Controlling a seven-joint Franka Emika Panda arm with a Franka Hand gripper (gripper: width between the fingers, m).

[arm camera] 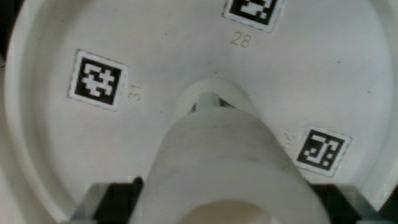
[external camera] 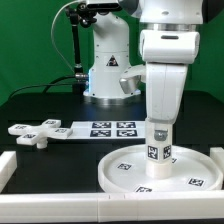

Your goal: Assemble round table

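Note:
The large rimmed round disc [external camera: 160, 170] lies flat on the black table at the exterior view's right front, with tags on its face. The short thick cylinder leg [external camera: 158, 150] stands upright on the disc's middle. My gripper [external camera: 159, 128] comes straight down from above and is shut on the leg's upper part. In the wrist view the leg [arm camera: 222, 150] fills the middle between my black fingers [arm camera: 118, 200], reaching down to the disc [arm camera: 160, 50]. The cross-shaped foot [external camera: 38, 132] lies on the table at the exterior view's left.
The marker board [external camera: 100, 129] lies flat behind the disc, right of the foot. White bars [external camera: 8, 165] edge the workspace at the left and front. The robot base [external camera: 108, 70] stands at the back.

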